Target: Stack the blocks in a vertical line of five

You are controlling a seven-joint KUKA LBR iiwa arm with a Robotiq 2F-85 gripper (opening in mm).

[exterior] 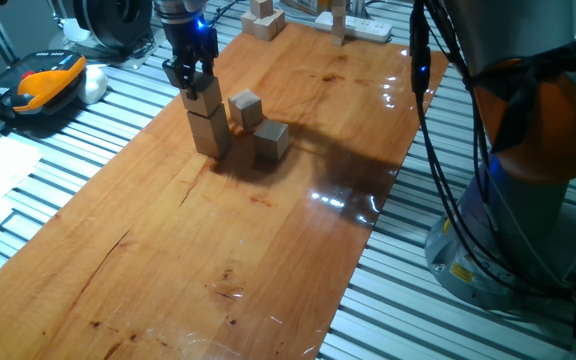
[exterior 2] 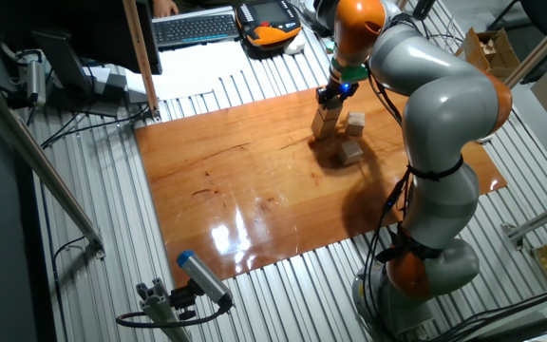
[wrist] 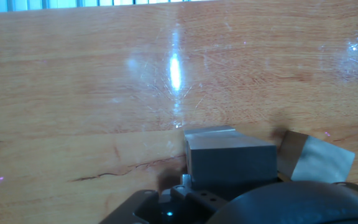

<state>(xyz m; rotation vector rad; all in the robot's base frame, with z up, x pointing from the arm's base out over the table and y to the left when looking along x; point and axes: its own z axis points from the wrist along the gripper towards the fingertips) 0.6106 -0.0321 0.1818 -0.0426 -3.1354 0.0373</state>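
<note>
Blocks are seen on the wooden board (exterior: pixel 168 260). One block (exterior: pixel 202 97) is gripped by the claw (exterior: pixel 189 77) and sits on top of two others, slightly askew. Two loose blocks (exterior: pixel 245 108) (exterior: pixel 271 141) lie just beside that stack. More blocks (exterior: pixel 263 20) are visible at the board's far end.

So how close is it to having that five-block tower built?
Partway there. A stack three blocks high stands on the wooden board, and the gripper is at its top block, apparently placing it. Two loose blocks wait beside it; more blocks sit at the board's far end.
</note>
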